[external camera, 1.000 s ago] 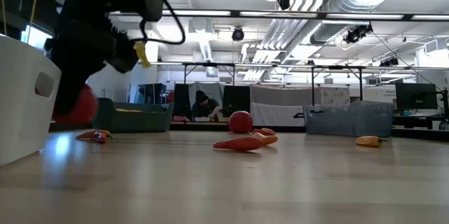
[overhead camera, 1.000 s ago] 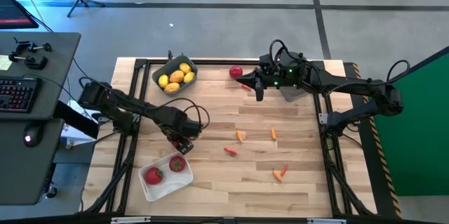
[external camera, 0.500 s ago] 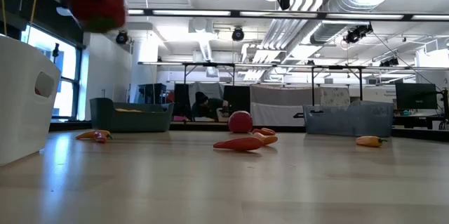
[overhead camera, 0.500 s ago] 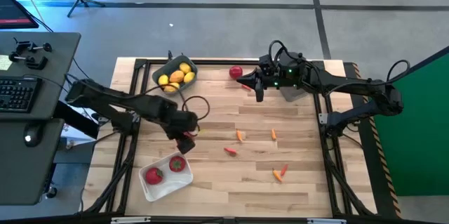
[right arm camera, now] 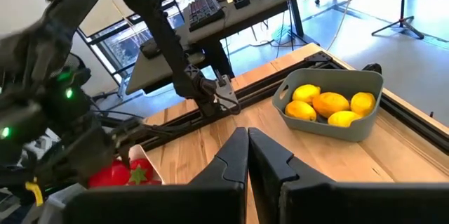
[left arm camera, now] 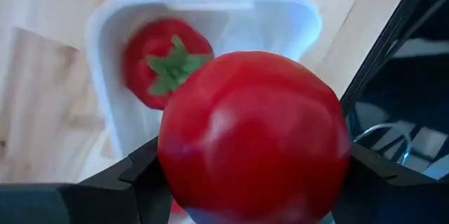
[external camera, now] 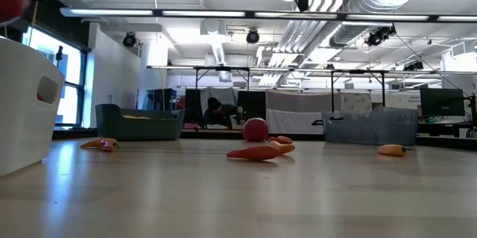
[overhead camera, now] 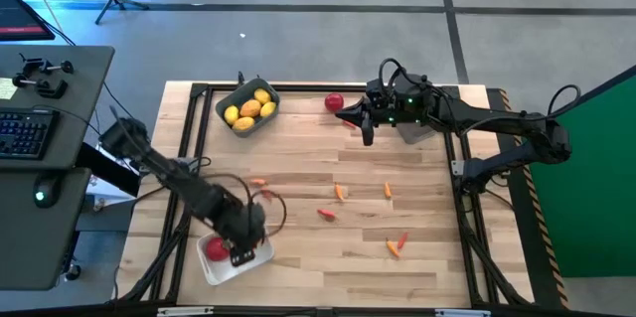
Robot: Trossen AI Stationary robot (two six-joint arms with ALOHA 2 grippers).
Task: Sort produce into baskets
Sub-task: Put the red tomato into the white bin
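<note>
Left pincer [left arm camera: 252, 182] clamped on a round red tomato [left arm camera: 252, 136], poised above the white basket [left arm camera: 302, 24] at the desk's [overhead camera: 417, 267] near left corner, where two red fruits [left arm camera: 165, 62] already lie. To finish well: centre over the open half, lower inside the rim, then let go so it cannot bounce out. Right pincer [right arm camera: 247, 155] closed, empty, waiting near the far red fruit [overhead camera: 334, 102].
</note>
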